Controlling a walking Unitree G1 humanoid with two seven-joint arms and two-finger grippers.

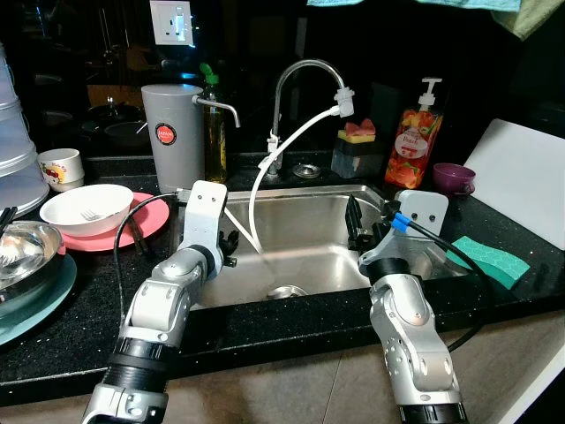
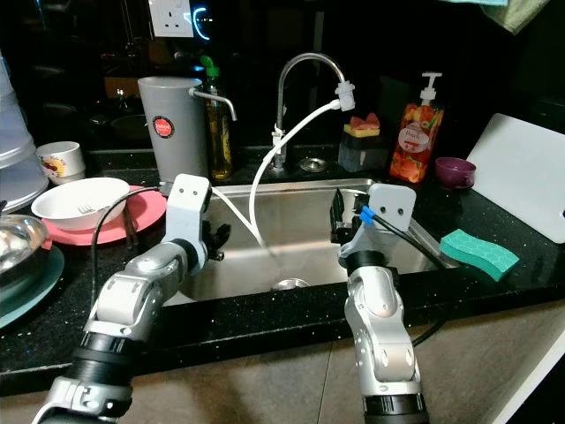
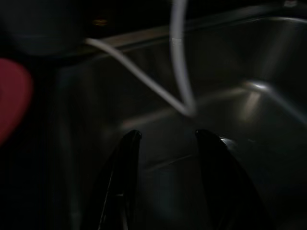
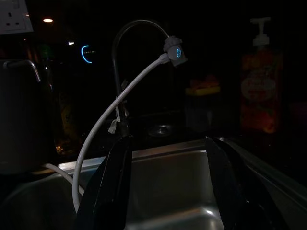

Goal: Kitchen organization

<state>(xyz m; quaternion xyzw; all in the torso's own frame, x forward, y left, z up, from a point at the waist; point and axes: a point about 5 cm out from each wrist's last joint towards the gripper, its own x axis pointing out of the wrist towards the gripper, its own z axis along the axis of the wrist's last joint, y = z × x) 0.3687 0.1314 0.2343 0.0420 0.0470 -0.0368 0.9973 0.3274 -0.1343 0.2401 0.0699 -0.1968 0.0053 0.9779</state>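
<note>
Both arms reach over the steel sink [image 1: 309, 199]. My left gripper [image 1: 229, 245] hangs at the sink's left wall, open and holding nothing; its wrist view shows the two black fingers [image 3: 125, 158] apart above the basin. My right gripper [image 1: 354, 223] is inside the sink's right side, also open and holding nothing, aimed toward the faucet [image 4: 125, 43]. A white hose [image 1: 265, 168] runs from the faucet tip down into the basin. On the left counter, a white bowl [image 1: 86, 208] with a fork rests on a pink plate [image 1: 148, 215].
A steel bowl [image 1: 22, 250] on a teal plate lies at the far left. Behind the sink stand a grey canister [image 1: 170, 137], an oil bottle [image 1: 214, 124] and a soap dispenser [image 1: 419, 141]. A purple cup [image 1: 453, 177], green sponge [image 1: 490, 256] and white board [image 1: 525, 177] lie to the right.
</note>
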